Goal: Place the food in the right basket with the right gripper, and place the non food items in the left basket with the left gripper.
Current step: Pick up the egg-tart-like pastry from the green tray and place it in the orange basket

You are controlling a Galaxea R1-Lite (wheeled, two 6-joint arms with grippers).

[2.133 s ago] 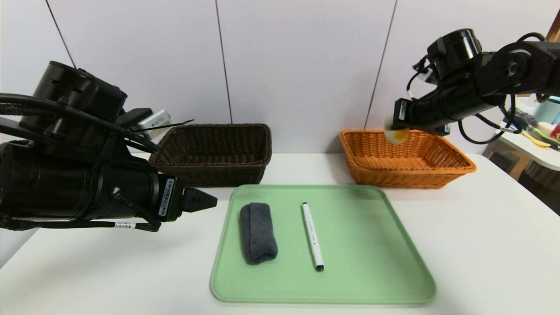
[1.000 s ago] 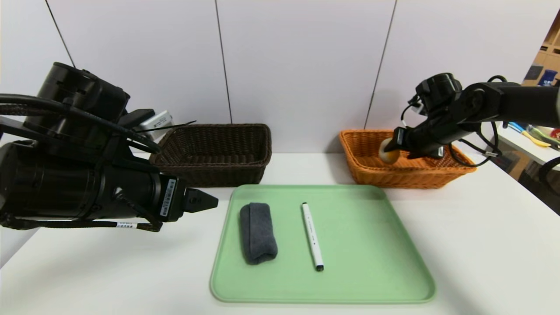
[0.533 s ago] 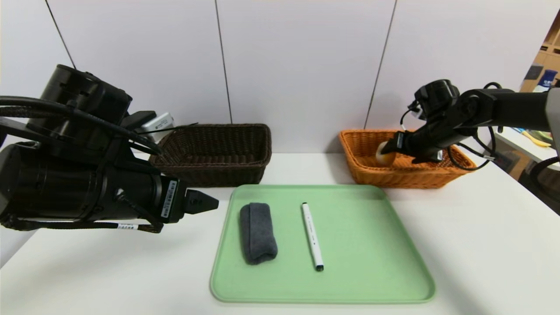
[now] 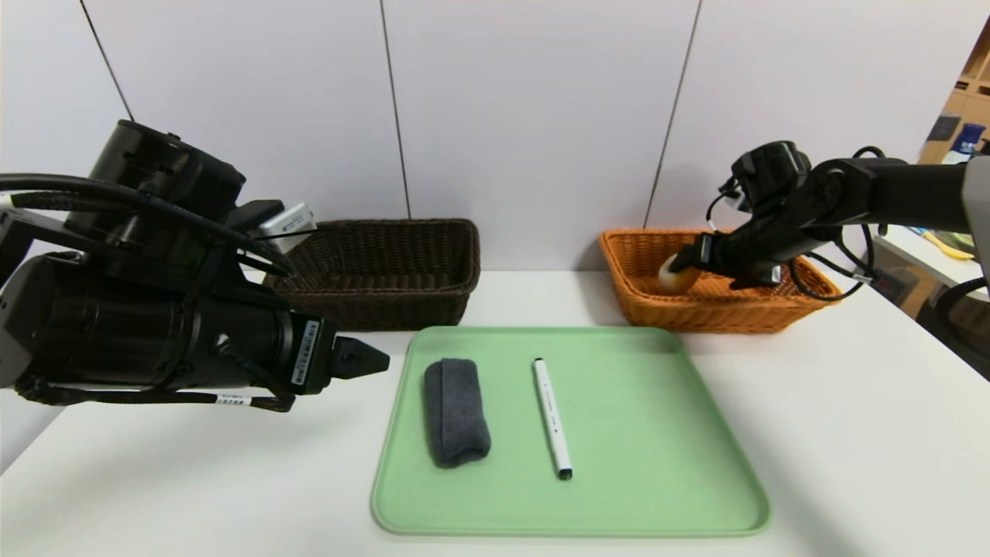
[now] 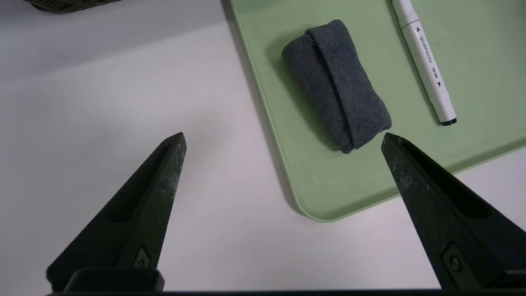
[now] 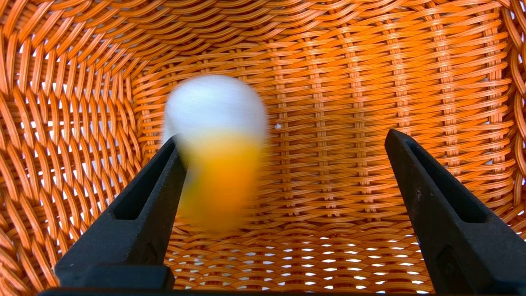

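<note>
Head view showed the right end effector (image 4: 684, 267) spread inside the orange basket (image 4: 804, 298) beside the released egg (image 6: 213, 152), while the left end effector (image 5: 283, 137) hung spread near the green tray (image 4: 657, 433).

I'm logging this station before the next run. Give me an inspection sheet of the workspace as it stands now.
Surface: white table, green tray in the middle.
Job's things: grey cloth and marker on the tray; egg-like food inside the orange basket; brown basket far left.
Clutter: nothing seen.
Grippers: left gripper open near the cloth; right gripper open inside the orange basket.
Cables: black cables loop off the right arm.
Surroundings: pale wall panels.
</note>
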